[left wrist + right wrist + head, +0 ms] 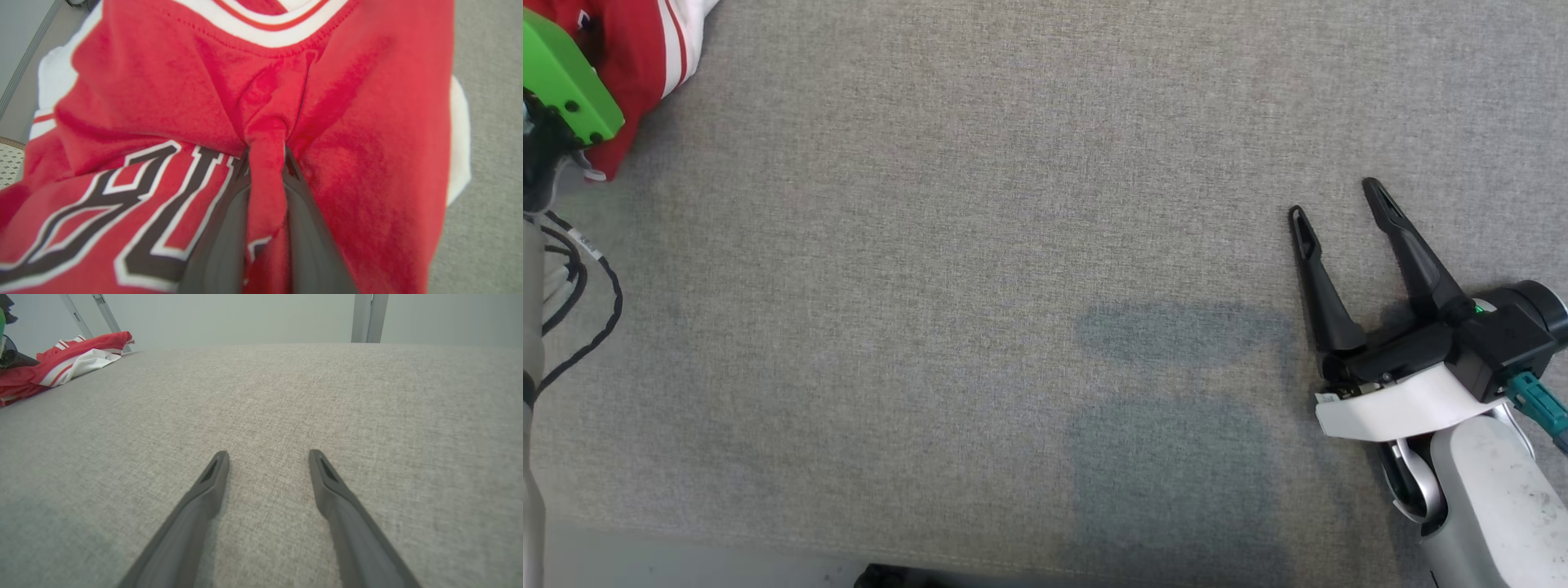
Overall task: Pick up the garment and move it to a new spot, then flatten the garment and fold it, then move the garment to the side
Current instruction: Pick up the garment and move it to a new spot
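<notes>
The garment [163, 102] is a red jersey with white trim and dark, white-edged lettering. It lies bunched at the far left corner of the grey surface [1013, 245], where a corner of the garment [637, 57] shows, and the garment [69, 361] lies far off to the left in the right wrist view. My left gripper [266, 153] is shut on a pinched fold of the red cloth, which runs down between its two fingers. In the head view its green wrist part [564, 77] sits over the cloth. My right gripper [1335, 200] stands open at the right, low over the bare surface, holding nothing.
A black cable [592, 318] loops along the left edge beside my left forearm. The surface's near edge [768, 555] runs along the bottom of the head view. Pale walls and metal posts [369, 318] stand beyond the far edge.
</notes>
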